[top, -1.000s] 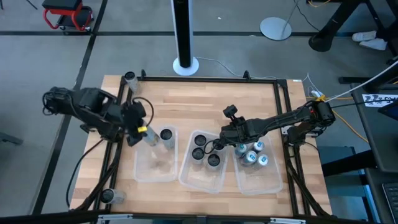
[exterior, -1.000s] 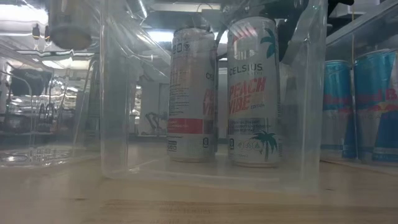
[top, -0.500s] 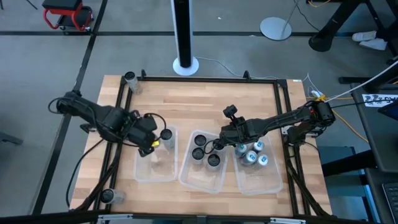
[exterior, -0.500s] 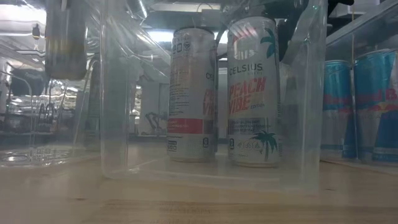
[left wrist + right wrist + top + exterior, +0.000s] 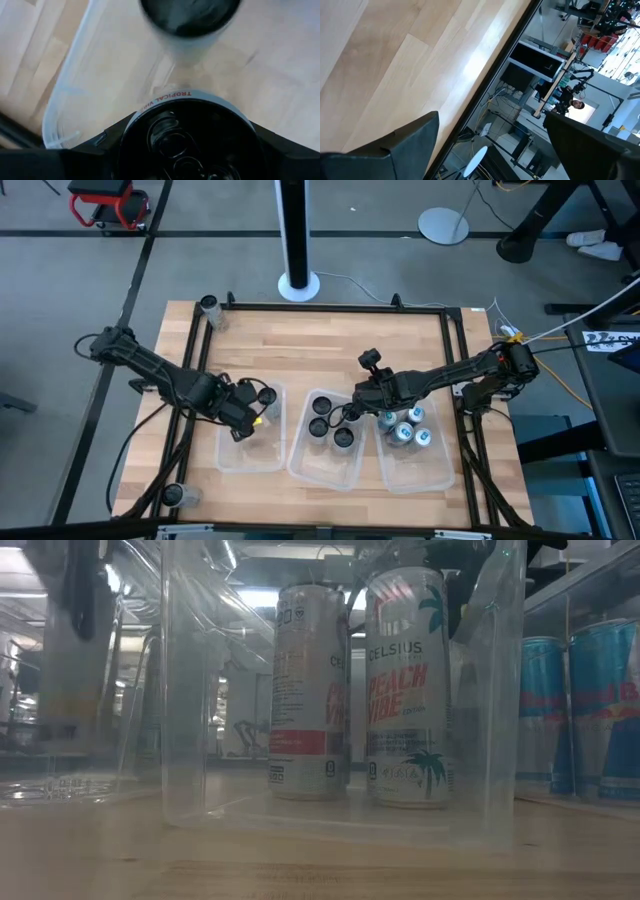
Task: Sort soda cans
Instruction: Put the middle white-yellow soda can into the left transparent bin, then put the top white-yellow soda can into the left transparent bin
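My left gripper [image 5: 247, 413] is shut on a dark-topped soda can [image 5: 192, 142] inside the left clear bin [image 5: 232, 460], beside a second can [image 5: 266, 394] standing there. In the low view the held can [image 5: 72, 660] shows blurred behind the bin wall. Four dark-topped cans [image 5: 322, 406] stand in the middle bin, two showing as white Celsius cans [image 5: 405, 685]. Several silver-topped blue cans [image 5: 402, 433] stand in the right bin. My right gripper [image 5: 358, 402] hovers open over the gap between middle and right bins, holding nothing [image 5: 490, 125]. My left gripper pinches the can between its two fingers [image 5: 95, 150] on the side wall just below the top rim [image 5: 132, 122], coming from above, pointing down. The can is upright within the left bin. Whether its base touches the bin floor, I cannot tell.
Three clear bins sit side by side in the near half of the wooden table [image 5: 330, 340]. A lone can stands at the far left corner [image 5: 208, 304] and another at the near left corner [image 5: 172, 494]. Black frame rails [image 5: 330, 307] edge the table.
My left gripper has carried the can toward the table's right and near edge, from beside the left bin to over it, and then down into the bin next to the standing can. It stays shut on the can.
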### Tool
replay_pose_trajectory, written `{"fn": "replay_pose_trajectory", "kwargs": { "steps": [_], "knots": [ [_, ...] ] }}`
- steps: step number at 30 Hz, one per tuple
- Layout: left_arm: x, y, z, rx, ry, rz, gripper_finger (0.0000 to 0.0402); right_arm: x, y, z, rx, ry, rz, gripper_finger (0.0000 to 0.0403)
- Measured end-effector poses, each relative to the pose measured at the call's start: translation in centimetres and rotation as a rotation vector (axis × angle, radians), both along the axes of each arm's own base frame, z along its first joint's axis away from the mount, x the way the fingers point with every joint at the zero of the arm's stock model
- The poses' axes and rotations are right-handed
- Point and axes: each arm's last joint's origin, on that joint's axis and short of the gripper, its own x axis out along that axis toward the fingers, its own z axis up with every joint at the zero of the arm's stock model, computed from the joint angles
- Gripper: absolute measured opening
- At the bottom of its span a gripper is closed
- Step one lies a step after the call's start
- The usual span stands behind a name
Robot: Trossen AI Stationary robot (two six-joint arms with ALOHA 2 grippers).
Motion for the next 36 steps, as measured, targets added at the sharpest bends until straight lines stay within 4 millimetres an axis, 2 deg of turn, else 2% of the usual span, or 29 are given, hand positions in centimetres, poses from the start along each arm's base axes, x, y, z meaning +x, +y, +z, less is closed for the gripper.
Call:
{"fn": "replay_pose_trajectory", "kwargs": {
  "steps": [8,15,19,23,29,36],
  "knots": [
    [0.0,0.0,-2.3,-0.002,-0.001,0.004,0.0259,0.0,0.0,0.0,0.007,0.001,0.002,0.0364],
    [0.1,0.3,-2.4,-0.001,-0.005,0.032,0.0309,0.0,0.0,0.0,0.011,0.001,0.002,0.0364],
    [0.1,0.5,-2.2,-0.032,0.024,0.0,0.0323,0.0,0.0,0.0,0.015,0.001,0.003,0.0364],
    [0.2,0.6,-0.7,-0.065,0.014,0.003,0.0324,0.0,0.0,0.0,0.016,0.002,0.003,0.0364],
    [-0.7,1.3,2.9,-0.052,-0.023,-0.008,0.0325,0.0,0.0,0.0,0.016,0.002,0.004,0.0364],
    [-1.9,3.7,7.7,0.168,-0.258,0.057,0.0327,0.0,0.0,0.0,0.015,0.002,0.005,0.0364]
  ]
}}
